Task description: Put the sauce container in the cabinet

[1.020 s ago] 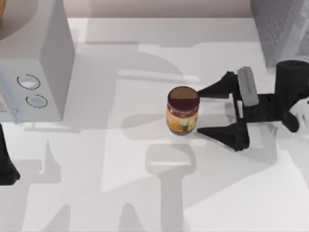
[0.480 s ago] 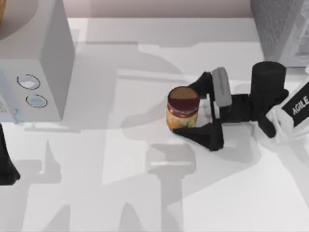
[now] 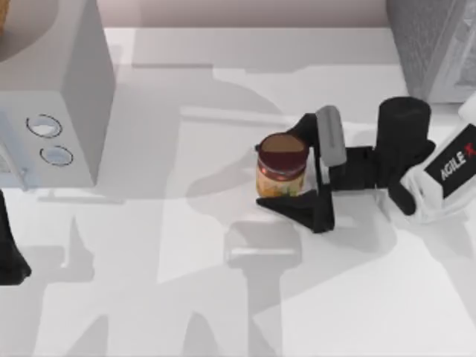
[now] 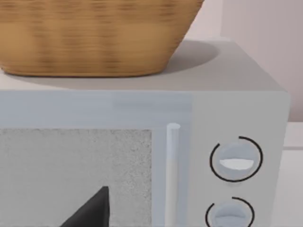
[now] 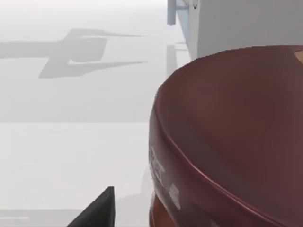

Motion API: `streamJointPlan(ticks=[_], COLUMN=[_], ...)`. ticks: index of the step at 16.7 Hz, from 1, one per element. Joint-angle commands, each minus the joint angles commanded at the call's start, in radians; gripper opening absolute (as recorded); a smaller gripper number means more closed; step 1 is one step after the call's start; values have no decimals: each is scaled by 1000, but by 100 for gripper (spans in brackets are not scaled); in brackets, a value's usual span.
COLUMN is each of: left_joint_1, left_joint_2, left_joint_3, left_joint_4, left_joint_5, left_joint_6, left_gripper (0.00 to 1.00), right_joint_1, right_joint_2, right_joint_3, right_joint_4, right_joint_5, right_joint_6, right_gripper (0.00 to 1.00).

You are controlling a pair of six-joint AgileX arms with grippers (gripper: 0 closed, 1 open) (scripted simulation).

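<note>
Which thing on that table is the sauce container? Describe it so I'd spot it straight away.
Start at the big grey microwave on the table's left, then look right to the black right gripper. The sauce container stands upright between its open jaws near the table's middle. It is a small round glass jar with a dark maroon lid and an orange-yellow label, the one colourful item on the white table.

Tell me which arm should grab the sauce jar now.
Right. The right gripper already straddles the sauce container, fingers open on either side. The left arm sits parked at the table's left edge, by the microwave.
</note>
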Motion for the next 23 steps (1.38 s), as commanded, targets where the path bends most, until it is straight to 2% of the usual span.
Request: streamJointPlan(ticks=[11,23], left_joint_1=[0,0], left_joint_2=[0,0], left_joint_3=[0,0], left_joint_4=[0,0], left_joint_5=[0,0], left_joint_6=[0,0], left_gripper=[100,100], right_joint_1=[0,-3], right_joint_2=[0,-40], right_joint_3=[0,5], right_joint_4=[0,-39], right_joint_5=[0,0], right_joint_6=[0,-1], right_gripper=[2,0])
